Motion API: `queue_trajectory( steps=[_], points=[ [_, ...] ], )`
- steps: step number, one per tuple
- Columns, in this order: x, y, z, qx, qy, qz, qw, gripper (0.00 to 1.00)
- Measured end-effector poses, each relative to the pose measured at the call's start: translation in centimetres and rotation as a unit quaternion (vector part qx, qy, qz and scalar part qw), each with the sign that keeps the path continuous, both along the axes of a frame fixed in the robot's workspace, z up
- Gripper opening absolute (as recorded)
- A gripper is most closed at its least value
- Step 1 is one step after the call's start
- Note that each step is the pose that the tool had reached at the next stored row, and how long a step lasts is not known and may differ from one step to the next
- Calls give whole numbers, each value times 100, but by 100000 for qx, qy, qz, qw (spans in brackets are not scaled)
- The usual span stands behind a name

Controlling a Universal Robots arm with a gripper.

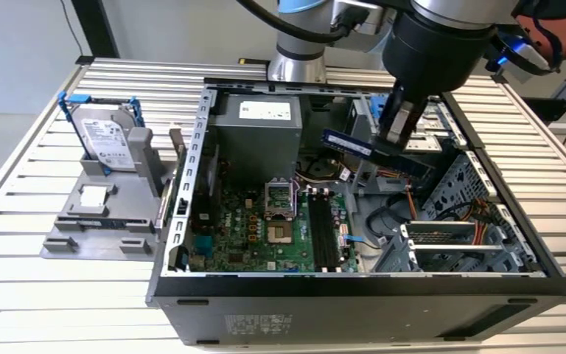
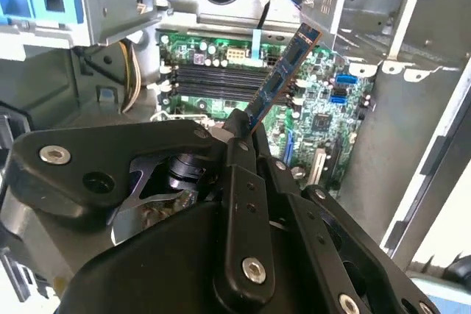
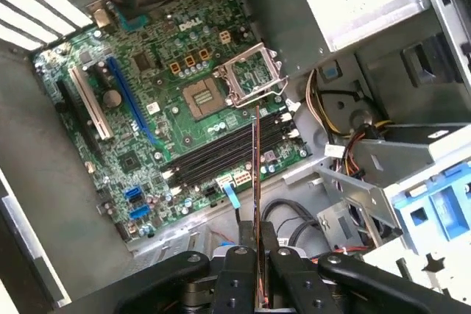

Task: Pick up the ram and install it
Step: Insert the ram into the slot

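Grip in midair: the end effector (image 1: 398,136) is clamped narrow on the middle of the ram (image 1: 374,150), which hangs above the open computer case (image 1: 362,286) — clear of the motherboard (image 1: 263,228) below. In the exterior view the ram is tilted, one end pointing toward the exterior view's left. In both wrist views it juts from the fingertips over the long black slots (image 3: 228,148), not touching them. A hard drive (image 1: 106,144) in a blue frame stands on a grey stand (image 1: 101,214) on the bench (image 1: 18,192) — well apart from the case, on the exterior view's left.
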State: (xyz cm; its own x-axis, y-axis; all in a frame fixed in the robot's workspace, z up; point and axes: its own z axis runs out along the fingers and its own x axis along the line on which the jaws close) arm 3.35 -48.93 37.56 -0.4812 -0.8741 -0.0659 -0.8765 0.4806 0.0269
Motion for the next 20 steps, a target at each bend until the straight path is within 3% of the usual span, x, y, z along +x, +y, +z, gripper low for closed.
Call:
queue_trajectory(
  steps=[4, 11, 15, 20],
  points=[
    [0, 0, 0, 1, 0, -3488, 99939, 0],
    [0, 0, 0, -1, -1, -8448, 99642, 0],
    [0, 0, 0, -1, 0, -11885, 99291, 0],
    [0, 0, 0, 0, 1, -16220, 98676, 0]
  ],
)
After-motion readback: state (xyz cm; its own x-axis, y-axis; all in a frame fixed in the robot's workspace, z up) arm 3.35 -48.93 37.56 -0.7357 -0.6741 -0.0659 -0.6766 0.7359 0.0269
